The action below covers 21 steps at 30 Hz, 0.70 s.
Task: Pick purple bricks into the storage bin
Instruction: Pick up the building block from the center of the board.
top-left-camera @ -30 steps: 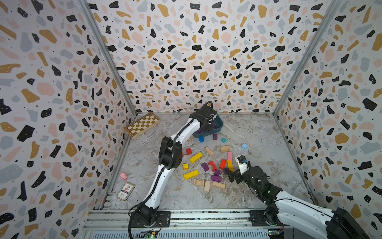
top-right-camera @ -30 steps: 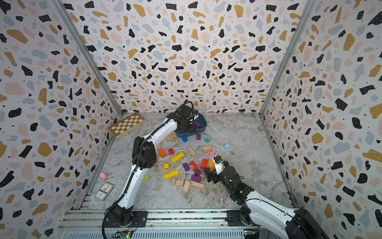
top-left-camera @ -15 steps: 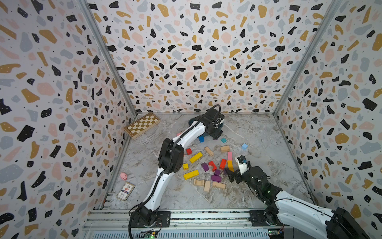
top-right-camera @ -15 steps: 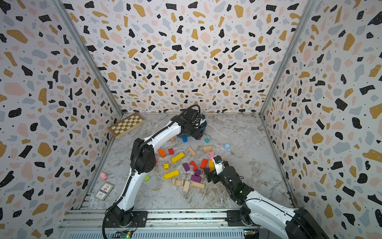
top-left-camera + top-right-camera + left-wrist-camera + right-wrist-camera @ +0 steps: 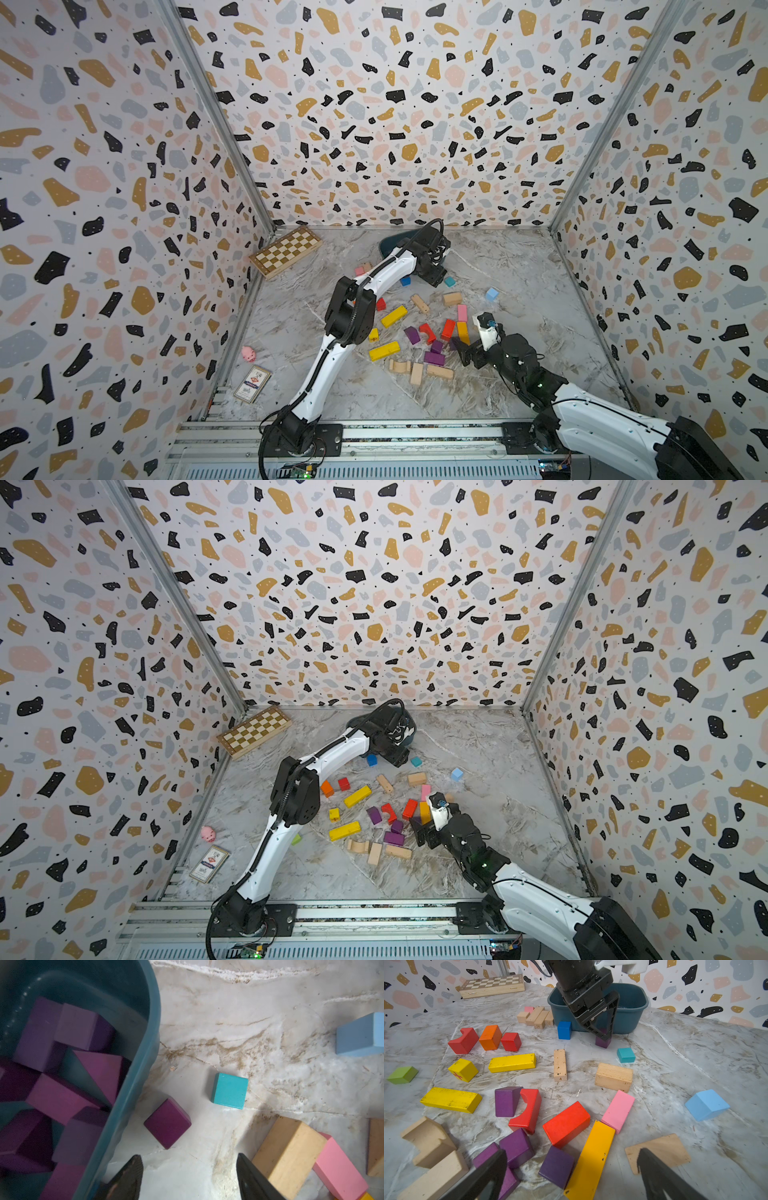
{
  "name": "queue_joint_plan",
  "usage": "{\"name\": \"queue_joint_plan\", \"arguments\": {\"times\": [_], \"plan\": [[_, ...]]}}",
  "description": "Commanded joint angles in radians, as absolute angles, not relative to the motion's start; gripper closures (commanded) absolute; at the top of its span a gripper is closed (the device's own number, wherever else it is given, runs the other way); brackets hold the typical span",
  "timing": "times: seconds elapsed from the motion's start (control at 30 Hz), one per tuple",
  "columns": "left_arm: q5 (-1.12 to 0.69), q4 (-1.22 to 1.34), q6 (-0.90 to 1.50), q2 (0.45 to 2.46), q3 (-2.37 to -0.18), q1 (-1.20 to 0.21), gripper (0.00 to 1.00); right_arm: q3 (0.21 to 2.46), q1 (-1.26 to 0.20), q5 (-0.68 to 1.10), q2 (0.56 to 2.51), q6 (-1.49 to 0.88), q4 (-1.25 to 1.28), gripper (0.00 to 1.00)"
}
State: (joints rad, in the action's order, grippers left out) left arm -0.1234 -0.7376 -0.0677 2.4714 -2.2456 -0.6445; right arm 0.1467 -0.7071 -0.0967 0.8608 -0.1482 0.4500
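Note:
The storage bin (image 5: 145, 1047) holds several purple bricks (image 5: 83, 1026); in both top views the left arm hides most of the bin (image 5: 392, 245) (image 5: 410, 737). One purple cube (image 5: 167, 1123) (image 5: 602, 1043) sits on the table right beside the bin wall. My left gripper (image 5: 190, 1169) (image 5: 434, 277) (image 5: 400, 757) hovers just short of it, open and empty. Loose purple bricks (image 5: 412, 334) (image 5: 374, 814) (image 5: 506, 1101) lie in the block pile. My right gripper (image 5: 572, 1152) (image 5: 459, 349) (image 5: 419, 831) is open low over a purple cube (image 5: 556, 1165), with two more purple bricks (image 5: 517, 1147) by one finger.
A teal cube (image 5: 229, 1091), light-blue block (image 5: 706, 1104), pink bar (image 5: 617, 1111), orange bar (image 5: 591, 1159), red blocks (image 5: 566, 1124), yellow bars (image 5: 512, 1062) and plain wooden blocks (image 5: 613, 1076) surround the purple ones. A chessboard (image 5: 286, 251) lies at the back left; a card box (image 5: 252, 383) and pink pig (image 5: 248, 353) at the left edge.
My left gripper has swung from over the bin down to the table in front of it, beside the purple cube. The right arm has not moved.

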Motion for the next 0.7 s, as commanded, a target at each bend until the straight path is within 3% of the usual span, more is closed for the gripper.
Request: {"name": "queue_joint_plan", "arguments": {"times": [0.0, 0.67], "plan": [[-0.139, -0.734, -0.058, 2.481, -2.279, -0.646, 0.30, 0.153, -0.710, -0.096, 0.848, -0.140, 0.466, 0.00], [-0.094, -0.761, -0.086, 2.609, -2.414, -0.634, 0.34, 0.152, -0.710, -0.099, 0.844, -0.140, 0.467, 0.00]]}}
